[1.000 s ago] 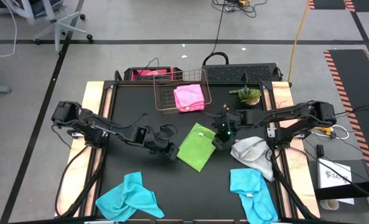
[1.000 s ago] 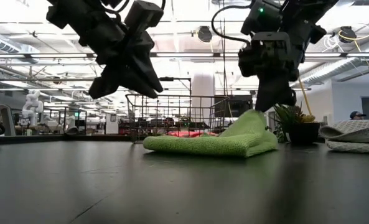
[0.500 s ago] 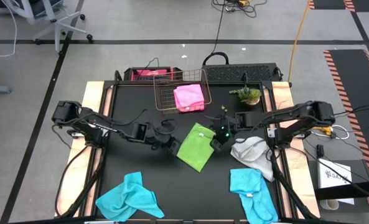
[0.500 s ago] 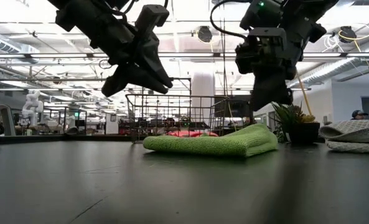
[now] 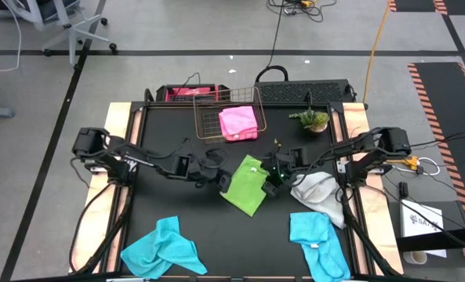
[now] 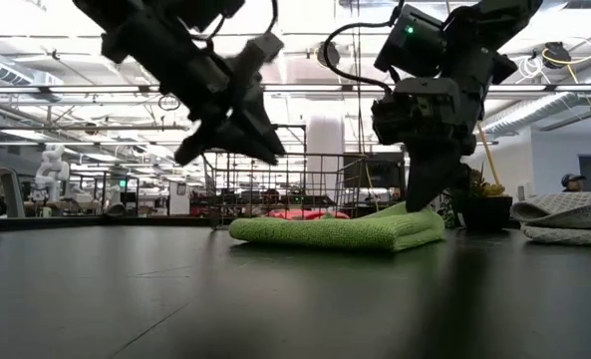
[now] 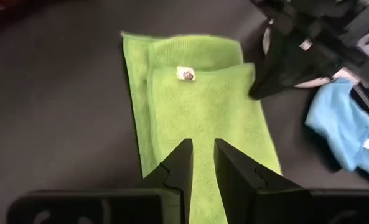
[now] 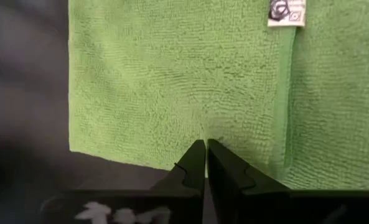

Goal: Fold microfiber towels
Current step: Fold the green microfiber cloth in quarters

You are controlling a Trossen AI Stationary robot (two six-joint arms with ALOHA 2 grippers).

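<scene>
- A blue towel [image 5: 163, 247] is seen bunched at the table's [image 5: 177, 205] near left corner.
- The left gripper [image 5: 221, 182] is held above the table just beside the green towel's left edge; in the left wrist view its fingers [image 7: 180, 168] are parted by a narrow gap with nothing between them, so it is released, not touching the cloth.
- The pink towel [image 5: 238, 122] is lying in the wire basket [image 5: 208, 117] at the far edge of the table.
- The green towel [image 5: 246, 183] is laid folded flat at the table's middle, a small white tag [image 7: 185, 73] showing on its upper layer.
- The right gripper [image 5: 270, 178] is lowered to the green towel's right edge; in the right wrist view its fingers [image 8: 193, 163] are pressed together at the cloth's border, clenched, but whether fabric is pinched cannot be told.
- A small potted plant [image 5: 314, 120] is standing at the far right.
- The grey towel [image 5: 320, 192] is heaped right of the green one, near the table's right edge.
- A second blue towel [image 5: 315, 241] is lying at the near right corner.
</scene>
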